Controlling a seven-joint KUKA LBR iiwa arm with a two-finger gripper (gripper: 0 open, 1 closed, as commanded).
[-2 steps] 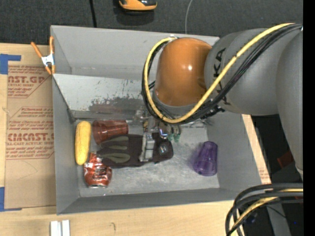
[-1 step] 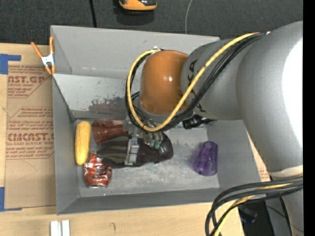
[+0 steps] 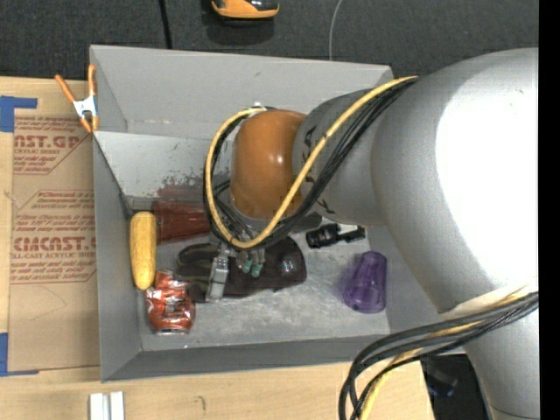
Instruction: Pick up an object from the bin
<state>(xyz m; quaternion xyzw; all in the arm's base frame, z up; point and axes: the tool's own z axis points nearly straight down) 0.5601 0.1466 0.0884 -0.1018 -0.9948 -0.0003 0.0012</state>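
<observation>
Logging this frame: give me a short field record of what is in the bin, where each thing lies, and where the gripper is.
container: grey bin
gripper: low in the bin's middle, over the dark brown lump
grasp: cannot tell
left wall: yellow corn cob
front left: crumpled red can
behind the gripper: dark red object
right side: purple cup, small black part

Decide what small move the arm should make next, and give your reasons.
Probably a short descent straight down. The gripper sits over the left end of the dark brown glossy lump at mid-bin; the yellow corn cob and the crumpled red can lie apart to its left, so lowering should likely meet the dark lump alone.
</observation>
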